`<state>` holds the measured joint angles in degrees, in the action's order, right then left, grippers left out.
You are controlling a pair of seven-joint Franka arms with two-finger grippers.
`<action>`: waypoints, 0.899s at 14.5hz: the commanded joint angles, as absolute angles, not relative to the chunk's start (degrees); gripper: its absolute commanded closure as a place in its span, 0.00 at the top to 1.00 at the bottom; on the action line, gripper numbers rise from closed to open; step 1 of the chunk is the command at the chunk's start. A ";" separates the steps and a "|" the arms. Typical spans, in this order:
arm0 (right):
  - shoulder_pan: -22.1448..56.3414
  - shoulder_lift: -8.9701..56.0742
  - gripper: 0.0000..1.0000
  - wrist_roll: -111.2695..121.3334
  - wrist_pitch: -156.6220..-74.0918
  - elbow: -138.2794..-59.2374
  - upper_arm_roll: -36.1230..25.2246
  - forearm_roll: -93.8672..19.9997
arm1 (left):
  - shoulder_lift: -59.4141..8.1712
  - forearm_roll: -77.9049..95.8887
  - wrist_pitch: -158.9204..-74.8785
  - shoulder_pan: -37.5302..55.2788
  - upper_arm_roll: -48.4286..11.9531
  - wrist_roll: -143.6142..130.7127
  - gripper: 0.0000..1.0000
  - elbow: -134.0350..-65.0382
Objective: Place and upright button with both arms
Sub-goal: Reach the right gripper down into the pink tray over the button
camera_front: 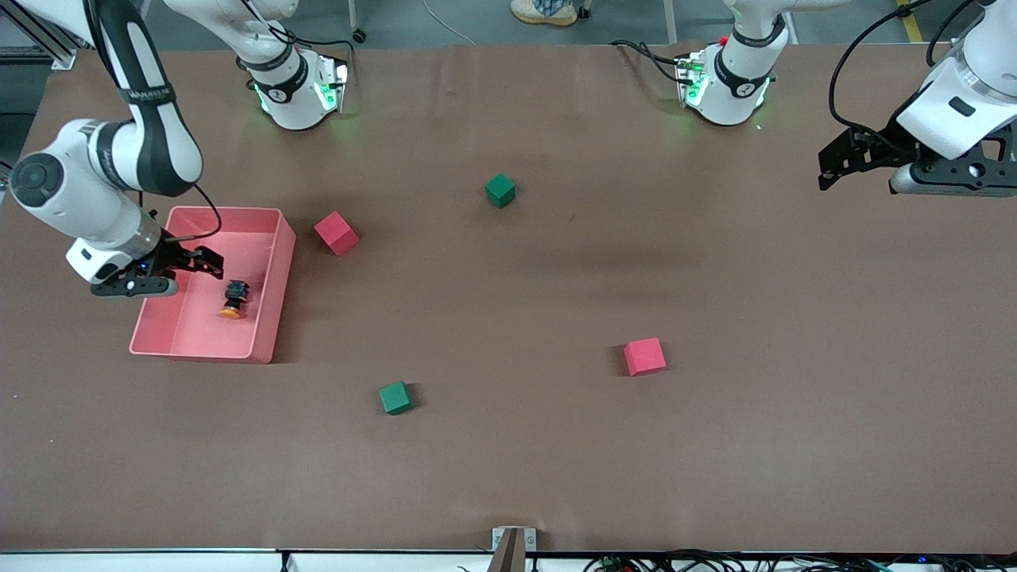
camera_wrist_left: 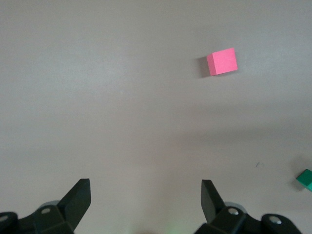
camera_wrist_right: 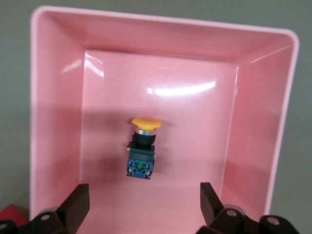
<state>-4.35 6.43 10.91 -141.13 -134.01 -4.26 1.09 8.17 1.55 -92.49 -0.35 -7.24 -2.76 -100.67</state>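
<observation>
Button (camera_front: 233, 299) lying on its side in the pink tray (camera_front: 270, 286). Right hand (camera_wrist_right: 141, 207) hovering over tray, fingers spread, empty. Left hand (camera_wrist_left: 145, 200) waiting open above bench (camera_front: 556, 445), well apart from tray.

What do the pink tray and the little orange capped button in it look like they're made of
The pink tray looks like glossy moulded plastic: bright glare streaks on its floor and rounded corners. The button, lying on its side in the tray, seems plastic too: a matte orange cap, a black body, a bluish base. A thin silvery ring under the cap may be metal, though that is hard to tell.
</observation>
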 commanded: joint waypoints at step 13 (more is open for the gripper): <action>-6.07 19.77 0.90 11.25 -154.07 -134.83 -3.34 -4.19 | 8.35 1.50 -93.08 -0.79 -7.47 -3.08 1.00 -100.72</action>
